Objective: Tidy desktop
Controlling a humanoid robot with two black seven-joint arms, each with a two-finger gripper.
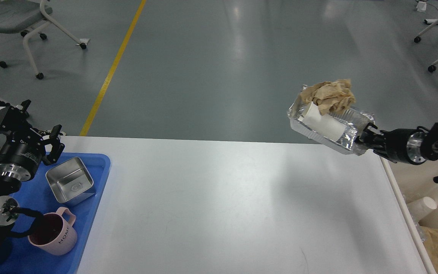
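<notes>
The white desktop (219,205) fills the lower middle of the head view. My right gripper (366,139) is shut on the near end of a foil tray (343,141). It holds the tray tilted in the air above the desktop's far right corner. In the foil tray lie a white paper cup (322,121) and a wad of crumpled brown paper (331,97). My left gripper (32,123) is open and empty, above the far end of the blue tray at the left.
The blue tray (103,161) sits on the desktop's left end and holds a square steel container (70,180) and a pink mug (53,234). A beige bin (437,224) beside the table's right edge holds a paper cup (426,207) and brown paper. Chairs stand on the floor beyond.
</notes>
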